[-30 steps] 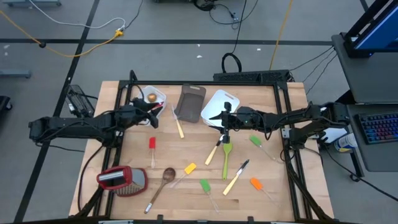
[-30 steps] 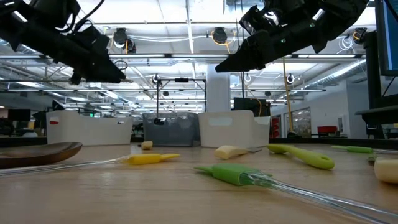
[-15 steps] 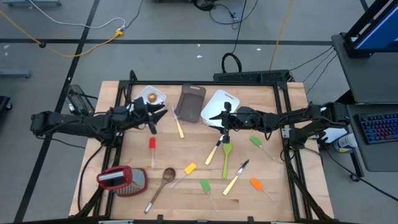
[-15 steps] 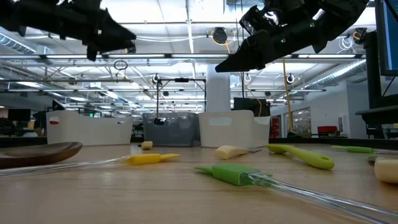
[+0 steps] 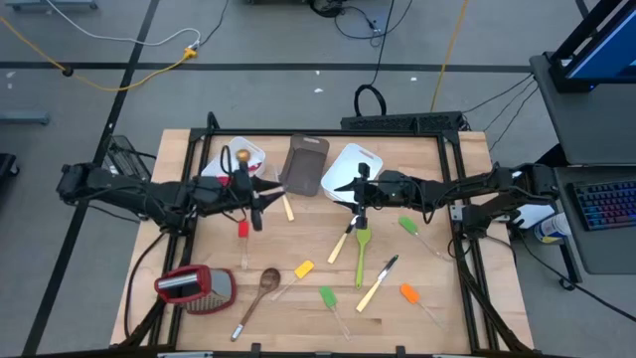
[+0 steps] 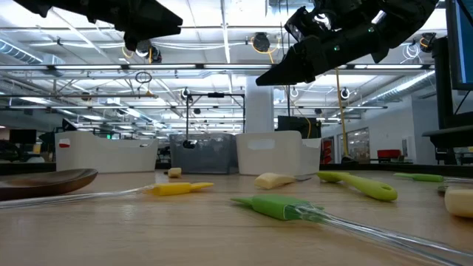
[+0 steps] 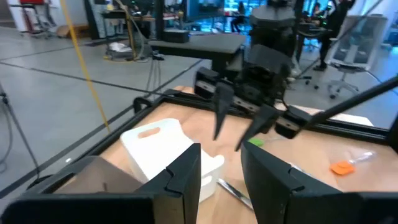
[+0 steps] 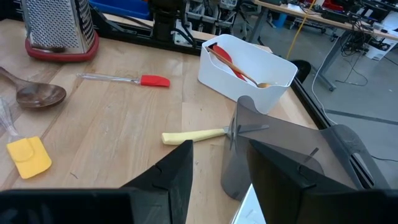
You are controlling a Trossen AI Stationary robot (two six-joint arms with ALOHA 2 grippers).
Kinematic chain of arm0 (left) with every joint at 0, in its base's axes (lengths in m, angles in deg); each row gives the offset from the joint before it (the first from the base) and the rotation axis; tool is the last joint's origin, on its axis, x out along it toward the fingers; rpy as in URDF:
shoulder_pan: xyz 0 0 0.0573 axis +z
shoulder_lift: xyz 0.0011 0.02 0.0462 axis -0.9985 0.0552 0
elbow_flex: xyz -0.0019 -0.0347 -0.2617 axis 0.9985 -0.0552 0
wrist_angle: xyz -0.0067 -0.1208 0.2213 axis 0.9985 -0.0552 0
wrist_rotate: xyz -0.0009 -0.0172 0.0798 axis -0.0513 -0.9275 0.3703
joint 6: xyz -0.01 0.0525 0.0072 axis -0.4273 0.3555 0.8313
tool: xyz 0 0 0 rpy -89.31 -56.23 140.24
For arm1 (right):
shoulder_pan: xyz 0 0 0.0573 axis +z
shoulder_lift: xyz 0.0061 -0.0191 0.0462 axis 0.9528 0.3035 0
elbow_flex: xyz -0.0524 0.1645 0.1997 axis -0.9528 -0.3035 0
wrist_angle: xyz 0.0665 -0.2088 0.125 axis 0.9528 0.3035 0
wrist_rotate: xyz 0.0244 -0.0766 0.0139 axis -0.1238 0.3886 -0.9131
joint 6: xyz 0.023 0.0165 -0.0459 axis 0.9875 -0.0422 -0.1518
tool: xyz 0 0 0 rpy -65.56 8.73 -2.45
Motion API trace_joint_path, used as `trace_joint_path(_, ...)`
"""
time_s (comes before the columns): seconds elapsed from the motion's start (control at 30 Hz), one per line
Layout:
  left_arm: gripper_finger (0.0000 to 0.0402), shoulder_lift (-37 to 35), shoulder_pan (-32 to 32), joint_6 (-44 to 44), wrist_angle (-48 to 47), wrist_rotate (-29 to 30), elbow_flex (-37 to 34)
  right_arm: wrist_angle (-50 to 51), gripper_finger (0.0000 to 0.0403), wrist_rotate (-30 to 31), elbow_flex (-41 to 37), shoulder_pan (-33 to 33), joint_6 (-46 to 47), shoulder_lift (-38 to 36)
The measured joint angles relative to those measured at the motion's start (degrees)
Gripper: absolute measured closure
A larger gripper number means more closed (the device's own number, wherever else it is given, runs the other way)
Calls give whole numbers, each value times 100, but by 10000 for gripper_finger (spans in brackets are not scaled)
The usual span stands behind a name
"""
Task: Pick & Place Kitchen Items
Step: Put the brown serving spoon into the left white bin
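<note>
Between placing and next pick. Left claw [image 5: 256, 204] empty, parted, hovering high above red spatula [image 5: 242, 230] on the surface, pale-handled knife [image 5: 287, 204] beside. Right claw [image 5: 360, 189] waiting, parted, empty, over white tub. Next: staying still, up high, fingers parted.

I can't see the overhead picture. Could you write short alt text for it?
Two dark robot arms reach inward over a wooden table scattered with small utensils; the left claw and right claw, both open and empty, hover near three tubs along the far edge. A red spatula, wooden spoon, yellow spatula and green spoon lie loose beside a red-topped grater.
</note>
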Motion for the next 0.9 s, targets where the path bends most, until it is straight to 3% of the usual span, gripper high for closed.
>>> trace_joint_path(0.73,286,123,-161,-675,-443,6,9,0,257,-2,-1,0,1,0)
trace_joint_path(0.9,286,122,-171,-307,-111,242,9,0,257,-1,-1,0,0,0)
